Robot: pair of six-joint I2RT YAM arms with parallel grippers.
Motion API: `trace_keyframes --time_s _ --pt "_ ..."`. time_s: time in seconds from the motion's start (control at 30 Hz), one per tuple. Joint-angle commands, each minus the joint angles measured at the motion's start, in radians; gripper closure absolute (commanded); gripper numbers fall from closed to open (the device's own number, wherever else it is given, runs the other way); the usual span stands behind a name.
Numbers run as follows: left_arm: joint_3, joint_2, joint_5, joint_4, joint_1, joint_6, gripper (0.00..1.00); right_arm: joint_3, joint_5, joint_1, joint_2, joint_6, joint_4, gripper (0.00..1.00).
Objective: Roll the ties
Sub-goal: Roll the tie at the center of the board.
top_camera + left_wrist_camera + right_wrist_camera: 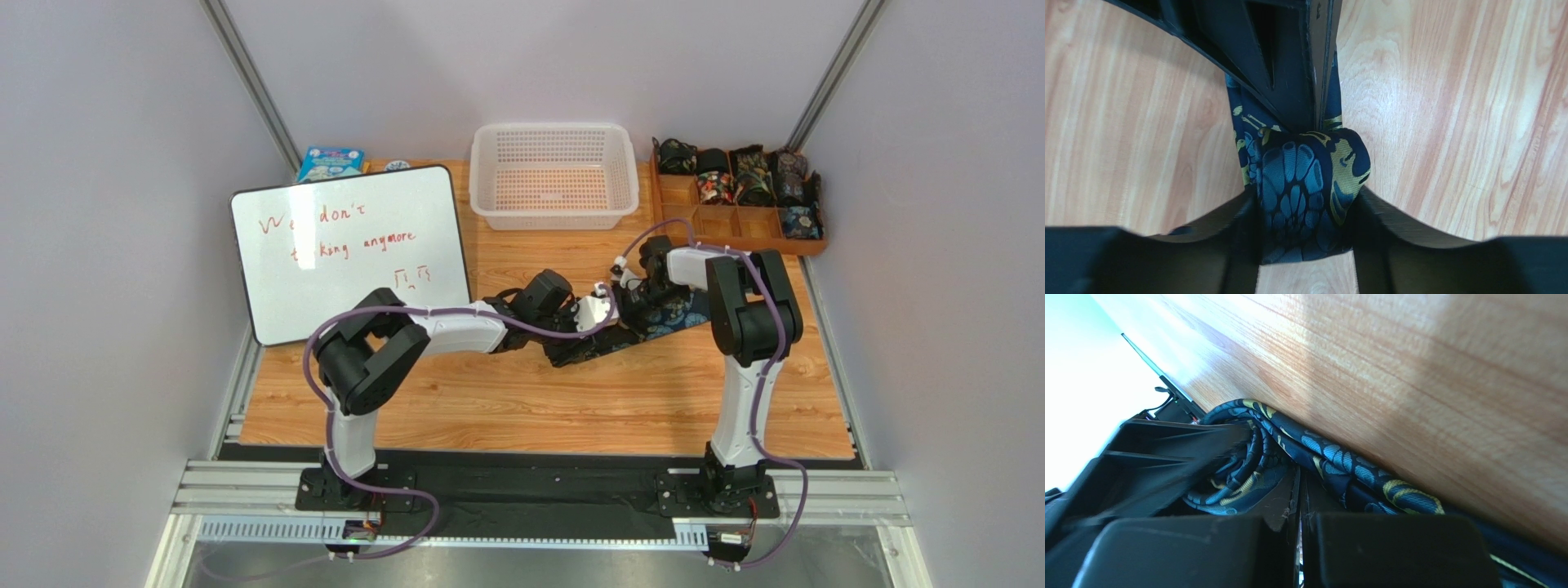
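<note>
The wooden table [552,404] fills the middle of the overhead view, with a whiteboard [356,251] at upper left, a white basket [555,218] top centre and a tray [785,245] of rolled ties at upper right. Just right of centre lies the paisley tie [669,315]. Its rolled end is wound around the right gripper [1298,478], whose jaws are pressed together. The left gripper [1306,208] is clamped on that roll's sides.

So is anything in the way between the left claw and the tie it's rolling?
Nothing visible. The rolled end of the tie sits directly between the fingers of the left gripper, touching both. The right gripper, closed, meets the roll from the opposite side, sharing the tie rather than blocking it.
</note>
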Motion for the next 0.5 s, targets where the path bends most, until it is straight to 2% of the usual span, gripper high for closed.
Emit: trace_keyframes --time_s 0.0,0.1,0.13,0.17,0.2,0.3,0.37,0.4,0.47 --pt "0.052 0.038 -0.042 -0.014 -0.013 0.041 0.59 0.017 0.019 -0.005 0.029 -0.019 0.016 1.0" --pt "0.051 0.036 -0.037 -0.115 -0.013 0.07 0.78 0.048 -0.044 -0.01 -0.008 -0.081 -0.049 1.0" --pt "0.043 0.03 -0.031 -0.133 -0.01 0.087 0.81 0.06 -0.053 -0.014 -0.033 -0.097 -0.071 0.98" --pt "0.034 0.02 -0.013 -0.149 -0.009 0.096 0.83 0.079 -0.061 -0.02 -0.049 -0.111 -0.109 0.94" --pt "0.026 0.012 0.0 -0.194 -0.007 0.107 0.87 0.089 -0.067 -0.034 -0.063 -0.138 -0.128 0.82" --pt "0.021 -0.003 0.033 -0.269 0.005 0.157 0.91 0.132 -0.067 -0.052 -0.103 -0.174 -0.197 0.61" --pt "0.026 -0.008 0.059 -0.3 0.017 0.187 0.92 0.143 -0.079 -0.054 -0.109 -0.189 -0.224 0.55" --pt "0.043 -0.005 0.066 -0.343 0.019 0.194 0.93 0.14 -0.096 -0.051 -0.109 -0.186 -0.224 0.46" --pt "0.066 0.007 0.081 -0.381 0.02 0.22 0.93 0.131 -0.108 -0.04 -0.104 -0.156 -0.197 0.41"
